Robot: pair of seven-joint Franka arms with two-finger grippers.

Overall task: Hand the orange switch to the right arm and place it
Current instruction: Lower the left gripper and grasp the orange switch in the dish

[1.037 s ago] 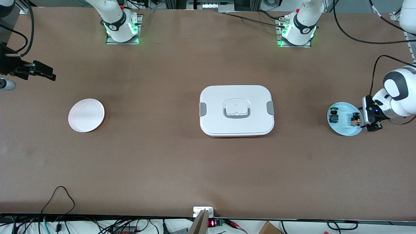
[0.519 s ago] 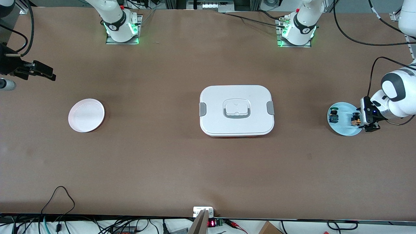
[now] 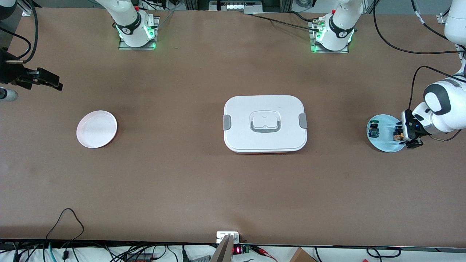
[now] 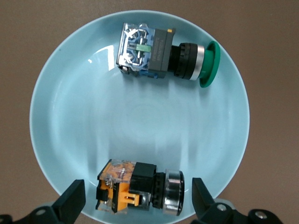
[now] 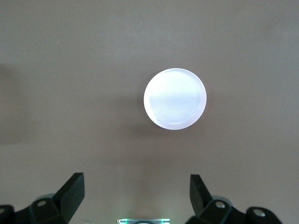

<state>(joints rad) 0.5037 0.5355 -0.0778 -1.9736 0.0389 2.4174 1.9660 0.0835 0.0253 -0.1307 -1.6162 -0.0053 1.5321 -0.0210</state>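
Note:
The orange switch (image 3: 397, 135) lies on its side in a light blue plate (image 3: 385, 145) at the left arm's end of the table. In the left wrist view the orange switch (image 4: 140, 186) lies near the plate's rim (image 4: 51, 116). My left gripper (image 4: 138, 201) is open just above it, one finger at each end of the switch, touching neither. In the front view the left gripper (image 3: 405, 135) hangs over that plate's edge. My right gripper (image 3: 46, 80) waits open and empty, high over the right arm's end of the table.
A blue switch with a green cap (image 4: 163, 52) lies in the same plate, apart from the orange one. A white lidded box (image 3: 265, 123) stands mid-table. A pale pink plate (image 3: 97, 129) lies toward the right arm's end and shows in the right wrist view (image 5: 174, 98).
My left gripper has moved a little down toward the orange switch. The right arm has not moved.

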